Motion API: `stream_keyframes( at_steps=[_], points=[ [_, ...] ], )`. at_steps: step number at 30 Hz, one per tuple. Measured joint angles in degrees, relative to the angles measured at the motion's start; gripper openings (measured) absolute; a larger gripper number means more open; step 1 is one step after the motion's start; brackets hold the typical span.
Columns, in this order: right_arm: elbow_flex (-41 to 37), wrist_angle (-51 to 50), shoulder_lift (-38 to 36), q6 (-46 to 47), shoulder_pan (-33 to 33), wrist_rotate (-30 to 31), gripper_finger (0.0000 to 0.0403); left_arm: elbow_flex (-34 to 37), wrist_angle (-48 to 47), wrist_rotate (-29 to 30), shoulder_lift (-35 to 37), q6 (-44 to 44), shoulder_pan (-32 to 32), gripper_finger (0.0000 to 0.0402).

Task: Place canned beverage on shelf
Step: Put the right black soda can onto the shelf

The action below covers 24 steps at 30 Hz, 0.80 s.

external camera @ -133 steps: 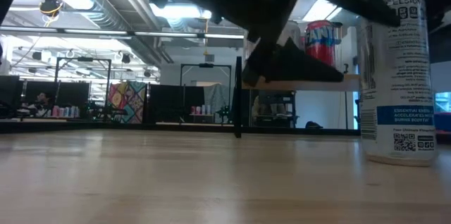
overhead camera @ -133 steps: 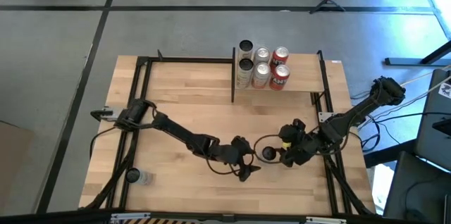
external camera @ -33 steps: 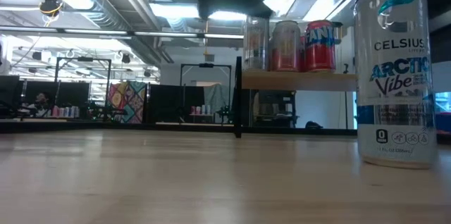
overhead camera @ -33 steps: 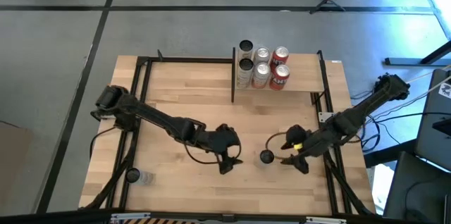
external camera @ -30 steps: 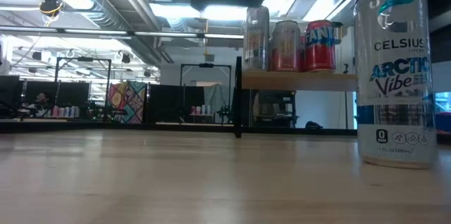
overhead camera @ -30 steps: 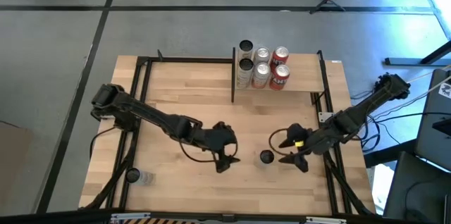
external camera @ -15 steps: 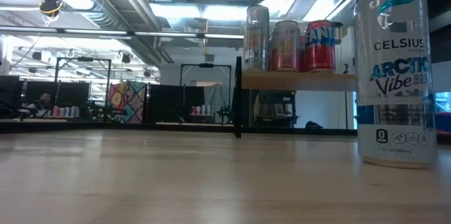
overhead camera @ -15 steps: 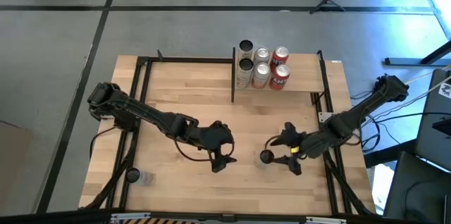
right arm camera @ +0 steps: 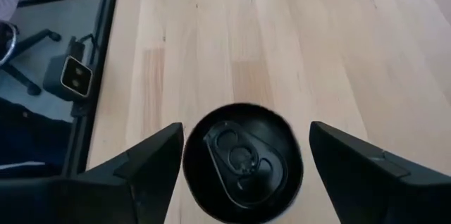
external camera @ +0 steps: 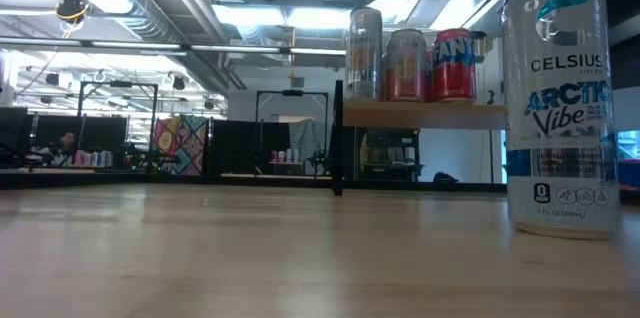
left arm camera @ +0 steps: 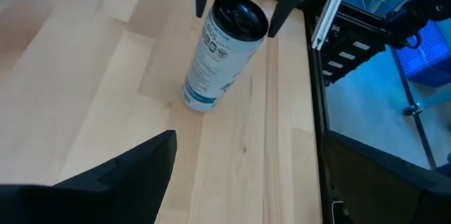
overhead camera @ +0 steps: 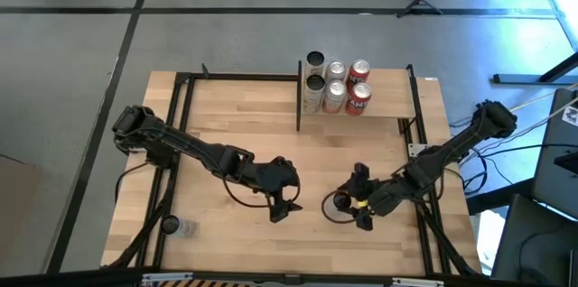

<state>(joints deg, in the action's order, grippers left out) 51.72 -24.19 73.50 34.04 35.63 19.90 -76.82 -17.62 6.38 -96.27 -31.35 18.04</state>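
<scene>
Nearest the low camera: a tall white-and-blue beverage can point(external camera: 558, 108) standing upright on the light-wood tabletop point(overhead camera: 226, 124), dark lid point(right arm camera: 243, 155) up. Right gripper point(overhead camera: 354, 199) positioned directly over that can point(overhead camera: 341, 201) — fingers point(right arm camera: 144, 164) spread wide, one on each side of the lid, apart from it, nothing pinched. Left gripper point(overhead camera: 280, 206) beside it toward the table's middle, near the can point(left arm camera: 224, 51) but clear of it; fingers point(left arm camera: 134, 171) parted, holding nothing. Farther back, at the table's far edge: the shelf point(overhead camera: 361, 115) on thin black posts, raised above the tabletop. On the shelf board point(external camera: 425, 115) — six cans point(overhead camera: 336, 84) already standing in two rows, silver point(external camera: 365, 53) and red point(external camera: 453, 63) among them.
</scene>
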Motion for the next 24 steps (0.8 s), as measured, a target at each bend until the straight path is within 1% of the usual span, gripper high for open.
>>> stream_keyframes(
  at_steps=[4,16,24],
  points=[
    [0.0,0.1,0.3,0.0,0.0,-1.4,0.0301,0.0,0.0,0.0,0.0,0.0,0.0,0.0350],
    [0.0,-2.5,2.2,0.1,0.0,0.0,0.0301,0.0,-0.9,0.1,0.0,0.0,0.0,0.0350],
    [-0.1,-2.5,4.5,0.6,0.0,-0.5,0.0299,0.0,-0.9,0.0,0.0,0.0,0.0,0.0350]
  ],
)
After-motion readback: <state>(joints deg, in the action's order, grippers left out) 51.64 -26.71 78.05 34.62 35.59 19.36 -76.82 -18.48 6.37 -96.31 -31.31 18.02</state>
